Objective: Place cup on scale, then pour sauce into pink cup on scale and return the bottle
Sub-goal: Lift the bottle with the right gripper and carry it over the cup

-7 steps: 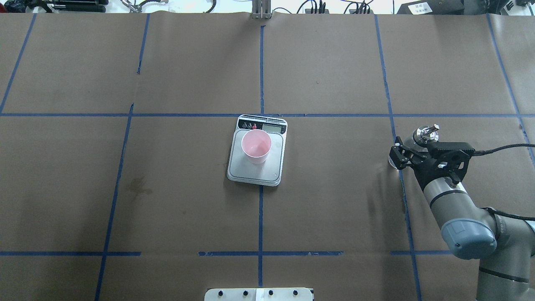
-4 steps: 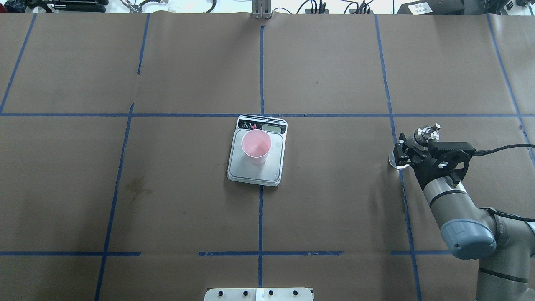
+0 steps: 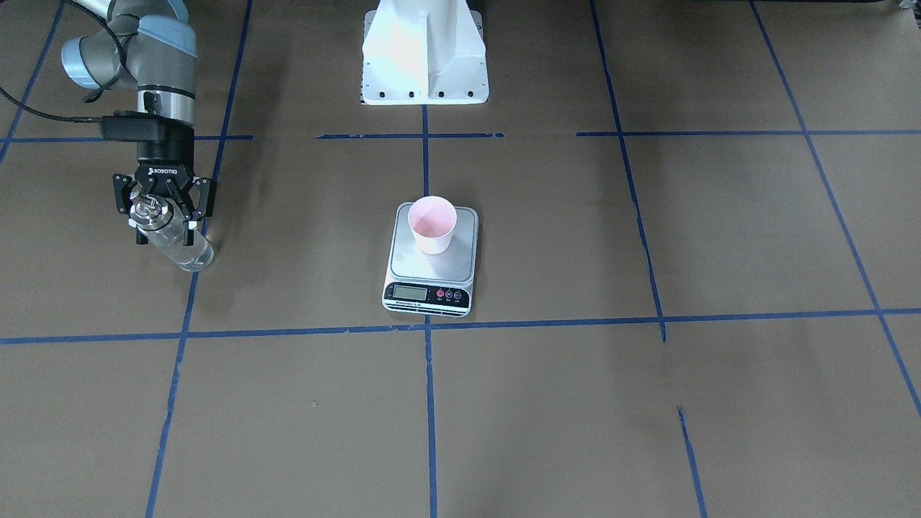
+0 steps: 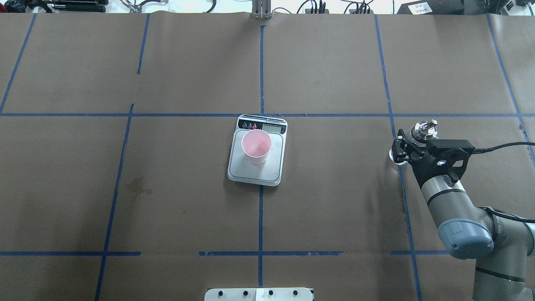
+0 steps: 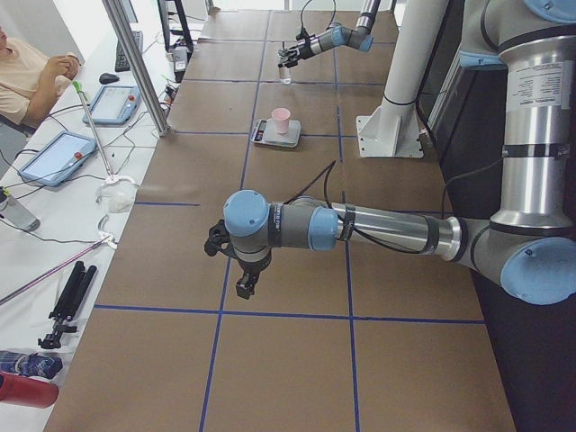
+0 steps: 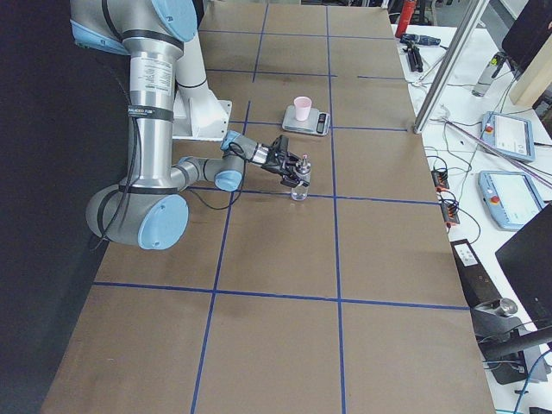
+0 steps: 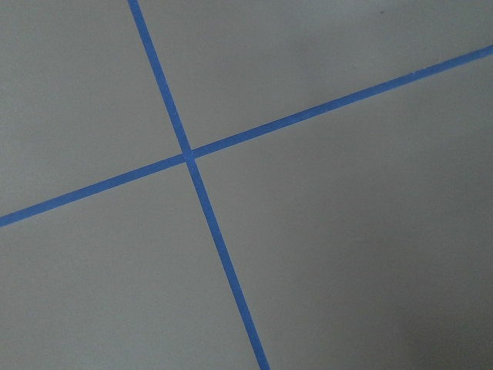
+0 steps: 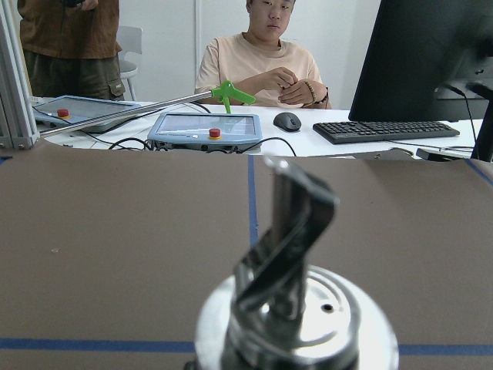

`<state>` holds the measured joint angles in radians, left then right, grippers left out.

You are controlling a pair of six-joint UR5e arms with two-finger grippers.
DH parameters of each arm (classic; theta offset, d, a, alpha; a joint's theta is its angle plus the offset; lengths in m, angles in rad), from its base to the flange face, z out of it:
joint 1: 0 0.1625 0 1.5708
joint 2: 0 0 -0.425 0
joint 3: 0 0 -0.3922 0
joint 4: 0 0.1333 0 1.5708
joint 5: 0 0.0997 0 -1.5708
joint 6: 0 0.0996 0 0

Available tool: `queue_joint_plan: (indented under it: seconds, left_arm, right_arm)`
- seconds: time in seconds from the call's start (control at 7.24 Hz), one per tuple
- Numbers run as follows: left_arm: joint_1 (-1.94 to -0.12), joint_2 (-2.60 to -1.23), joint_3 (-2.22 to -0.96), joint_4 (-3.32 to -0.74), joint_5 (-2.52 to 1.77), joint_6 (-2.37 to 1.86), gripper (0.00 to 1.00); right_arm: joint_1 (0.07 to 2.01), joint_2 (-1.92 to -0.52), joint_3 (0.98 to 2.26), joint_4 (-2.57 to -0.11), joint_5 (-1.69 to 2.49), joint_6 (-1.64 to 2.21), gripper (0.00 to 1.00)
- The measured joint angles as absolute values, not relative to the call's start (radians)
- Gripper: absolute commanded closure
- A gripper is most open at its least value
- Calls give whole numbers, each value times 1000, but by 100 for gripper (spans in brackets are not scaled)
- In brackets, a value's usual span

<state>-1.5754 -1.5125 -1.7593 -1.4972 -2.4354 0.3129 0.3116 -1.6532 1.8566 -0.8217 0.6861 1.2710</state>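
Right gripper (image 3: pixel 163 216) is closed in on the bottle (image 3: pixel 183 252), one of its fingers (image 3: pixel 202 203) on each side just under the silver cap, pads against the glass. Bottle is upright on a blue tape line (image 3: pixel 180 335) toward the table's (image 3: pixel 647 432) right edge, well apart from the scale (image 3: pixel 462 239). Cup (image 3: pixel 432 223) is upright on the scale's platform, table centre. Left gripper (image 5: pixel 244 284) hangs high over bare table; can't tell its opening.

Brown table paper (image 7: pixel 347 254); two blue tape lines (image 7: pixel 189 154) cross left of centre.
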Motion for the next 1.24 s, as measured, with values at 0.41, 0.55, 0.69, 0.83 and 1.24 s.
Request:
queue_joint_plan:
  seconds: [0.41, 0.55, 0.69, 0.83, 1.24]
  left_arm:
    - [-1575, -1512, -1759, -1497, -2429, 312, 0]
    - [-1575, -1512, -1759, -1497, -2428, 312, 0]
    - [-1575, -1512, -1759, -1497, -2428, 311, 0]
    - [-1575, -1512, -1759, -1497, -2428, 311, 0]
    - [-1575, -1510, -1759, -1497, -2427, 313, 0]
  right_arm:
    - [321, -1594, 1862, -824, 687, 1241, 100]
    - [331, -1573, 1863, -824, 689, 1214, 100]
    - [348, -1548, 1864, -824, 696, 1150, 100]
    - [367, -1523, 1864, -824, 706, 1088, 100]
    - [387, -1496, 1871, -828, 710, 982, 100]
